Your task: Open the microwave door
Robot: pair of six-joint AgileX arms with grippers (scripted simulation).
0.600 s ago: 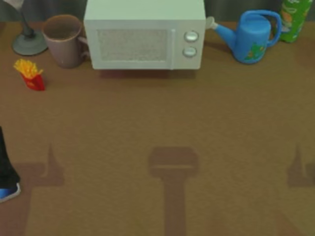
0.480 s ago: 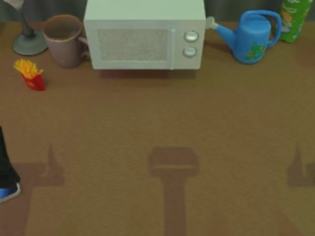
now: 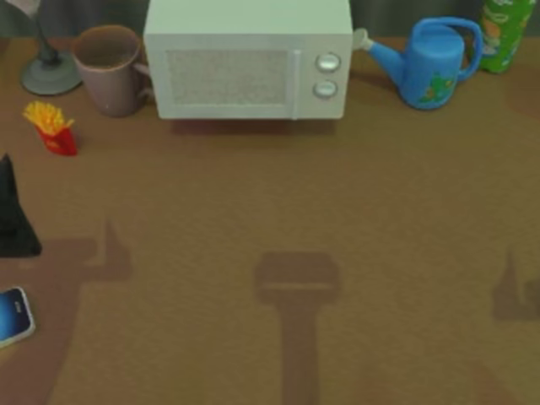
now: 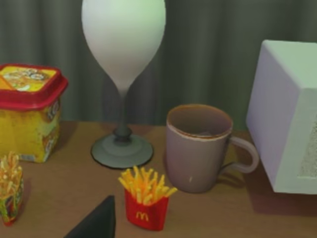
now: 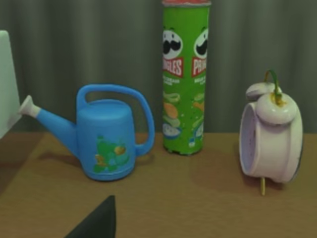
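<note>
The microwave [image 3: 247,34] stands at the back middle of the table, pale white-green and boxy. Its door [image 3: 224,78] with the speckled mesh window lies flush and closed, left of the two round knobs [image 3: 327,74]. My left gripper [image 3: 13,215] hovers at the table's left edge, well in front of and left of the microwave, touching nothing. The left wrist view shows the gripper's dark tip [image 4: 96,223] and the microwave's side [image 4: 277,114]. My right arm is outside the top view; a dark tip of the right gripper [image 5: 99,220] shows in its wrist view.
A brownish mug [image 3: 108,67] stands against the microwave's left side, with a white lamp's base [image 3: 49,72] and a fries box [image 3: 52,126] farther left. A blue watering can [image 3: 430,63] and green crisps can [image 3: 504,29] stand right. A yellow tub [image 4: 27,111] and alarm clock [image 5: 270,139] flank the table.
My left gripper has moved toward the back of the table along its left edge, and its shadow has shifted with it. The microwave door has not moved.
</note>
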